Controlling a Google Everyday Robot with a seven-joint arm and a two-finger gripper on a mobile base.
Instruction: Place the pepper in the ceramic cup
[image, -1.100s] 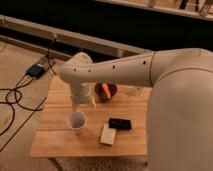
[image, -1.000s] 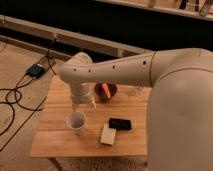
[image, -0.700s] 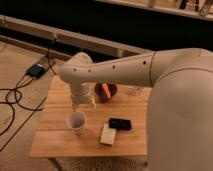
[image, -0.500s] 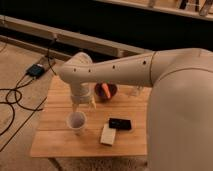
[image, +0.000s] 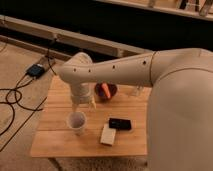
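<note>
The white ceramic cup (image: 76, 121) stands upright on the wooden table (image: 55, 137), near its front left. The orange-red pepper (image: 105, 91) lies in the dark red bowl (image: 111, 95) at the back middle of the table. My gripper (image: 83, 103) hangs from the white arm just above and slightly behind the cup, to the left of the bowl and the pepper. It is not touching the pepper. The arm hides part of the bowl's back edge.
A black flat device (image: 120, 123) and a white flat block (image: 107, 135) lie right of the cup. A small clear glass (image: 135, 91) stands behind, right of the bowl. Cables and a dark box (image: 36, 70) lie on the floor at left.
</note>
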